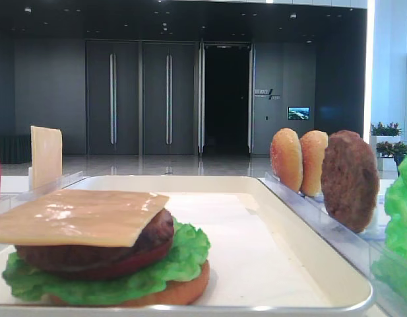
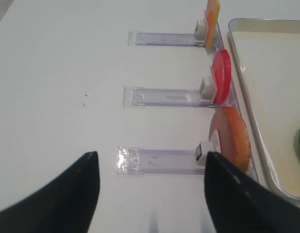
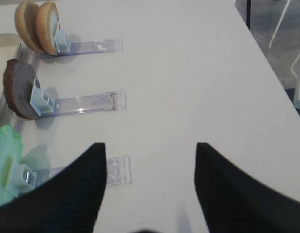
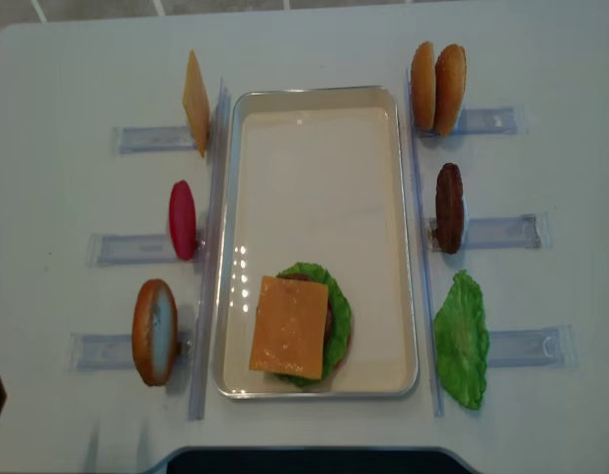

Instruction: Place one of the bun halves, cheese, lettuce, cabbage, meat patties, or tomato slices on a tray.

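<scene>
A: The tray (image 4: 314,128) holds a stack at its six o'clock, cheese (image 4: 288,327) topmost. What next?

B: The bun half (image 2: 231,138) at eight o'clock: stiff, light, smooth; pinch its rim. Left pincer (image 2: 150,194) gapes, empty.

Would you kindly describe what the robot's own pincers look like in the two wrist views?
Each shows two broad, matte black fingers with a finely ribbed texture, tapering toward the tips: the right pincer, the left pincer. No cables, markings or arm links are visible.
</scene>
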`<state>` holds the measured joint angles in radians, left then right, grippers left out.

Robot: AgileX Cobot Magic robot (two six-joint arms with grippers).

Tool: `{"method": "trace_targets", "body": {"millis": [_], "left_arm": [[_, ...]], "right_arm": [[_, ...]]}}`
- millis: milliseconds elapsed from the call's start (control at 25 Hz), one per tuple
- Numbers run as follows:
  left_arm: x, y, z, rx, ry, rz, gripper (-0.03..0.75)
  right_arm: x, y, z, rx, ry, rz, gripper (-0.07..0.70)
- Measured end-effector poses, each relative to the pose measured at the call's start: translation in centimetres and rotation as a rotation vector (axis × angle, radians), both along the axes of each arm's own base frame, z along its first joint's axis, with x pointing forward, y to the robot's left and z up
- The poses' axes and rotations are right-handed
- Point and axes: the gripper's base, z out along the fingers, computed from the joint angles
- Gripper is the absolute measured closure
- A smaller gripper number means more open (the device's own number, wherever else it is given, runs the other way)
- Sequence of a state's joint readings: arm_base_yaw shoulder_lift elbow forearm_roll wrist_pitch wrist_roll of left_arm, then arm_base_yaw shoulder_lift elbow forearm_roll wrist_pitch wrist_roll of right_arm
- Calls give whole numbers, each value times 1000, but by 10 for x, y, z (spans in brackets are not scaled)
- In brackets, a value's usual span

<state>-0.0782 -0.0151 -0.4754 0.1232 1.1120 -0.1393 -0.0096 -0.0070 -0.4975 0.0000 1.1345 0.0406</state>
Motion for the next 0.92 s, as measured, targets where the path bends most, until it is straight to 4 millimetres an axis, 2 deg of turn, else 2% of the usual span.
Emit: {"method": "trace_targets", "body": {"millis": [920], "left_arm": [[0,0,0,0,0,0,202]], "right_arm": [[0,0,0,0,0,0,216]]}}
